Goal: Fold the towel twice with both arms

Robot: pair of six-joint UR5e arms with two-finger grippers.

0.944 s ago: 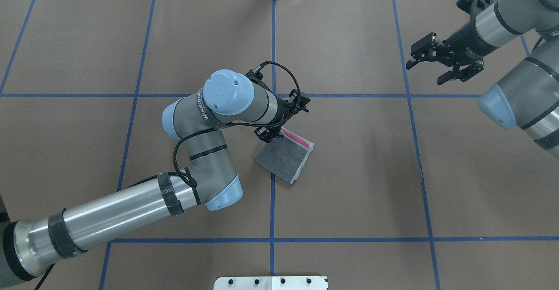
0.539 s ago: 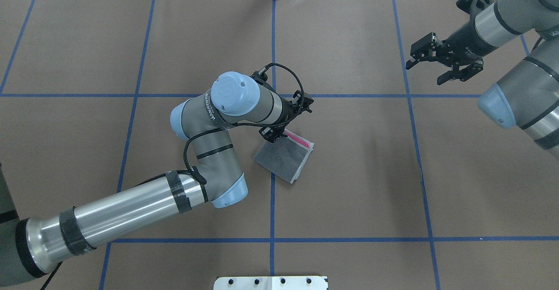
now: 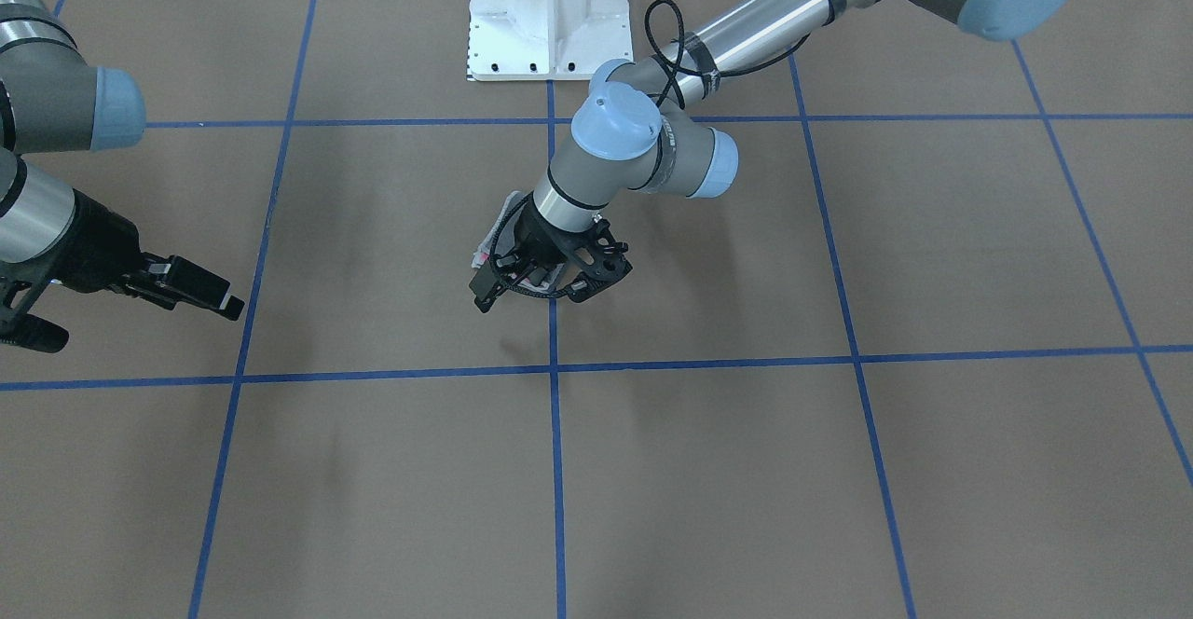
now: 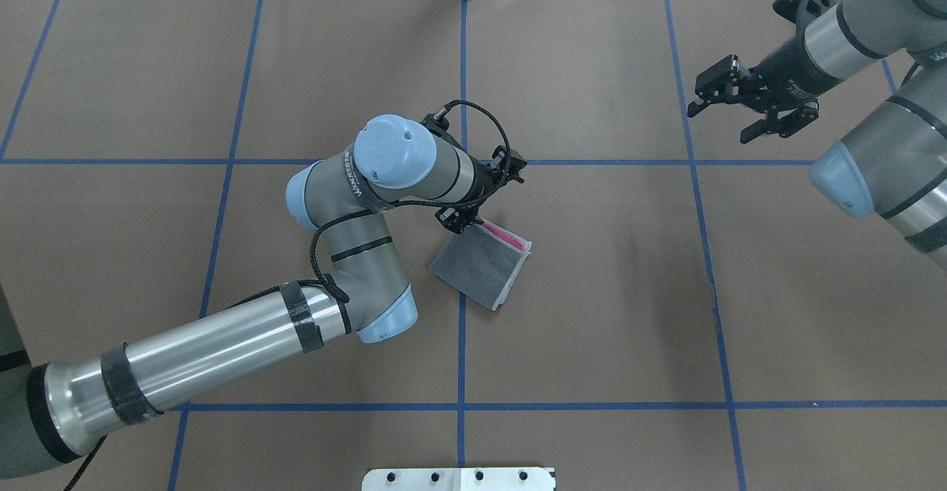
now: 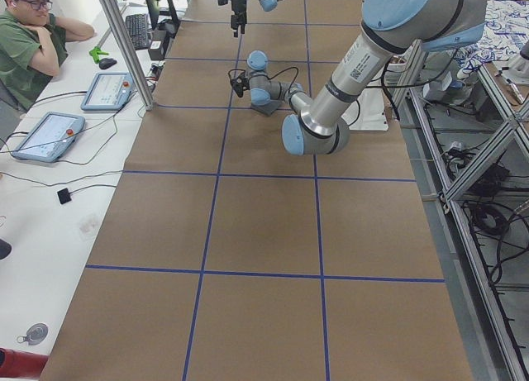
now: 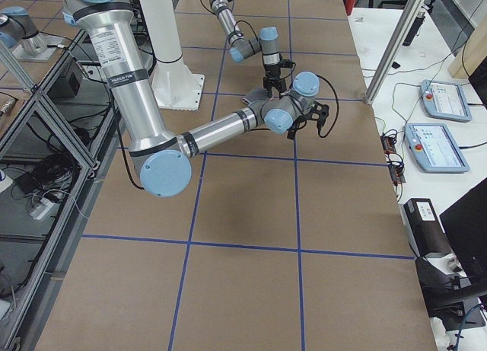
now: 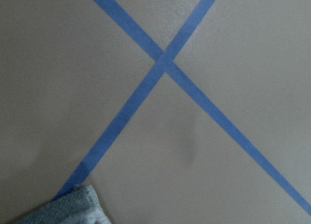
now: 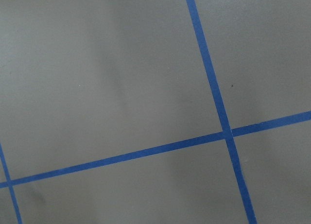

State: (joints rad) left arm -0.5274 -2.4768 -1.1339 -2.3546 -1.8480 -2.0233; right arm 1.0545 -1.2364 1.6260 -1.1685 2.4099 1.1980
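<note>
Both jaws spread — left arm (image 4: 399, 173) over towel (image 4: 481, 262) corner; blue tape (image 4: 461, 343) beneath.

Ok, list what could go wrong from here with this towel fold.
1. The open left gripper hangs close over the far corner of the folded towel. A finger catching the cloth as it lifts could pull the top layer open.
2. A pink strip shows along one edge, so the layers are not flush and the fold may pass as untidy.
3. The right gripper is open and far off, so it cannot pin the cloth.

Likely a robotics lab: teach pendants (image 5: 104, 90), aluminium framing (image 5: 124, 42), tape-gridded table (image 4: 592, 291).
</note>
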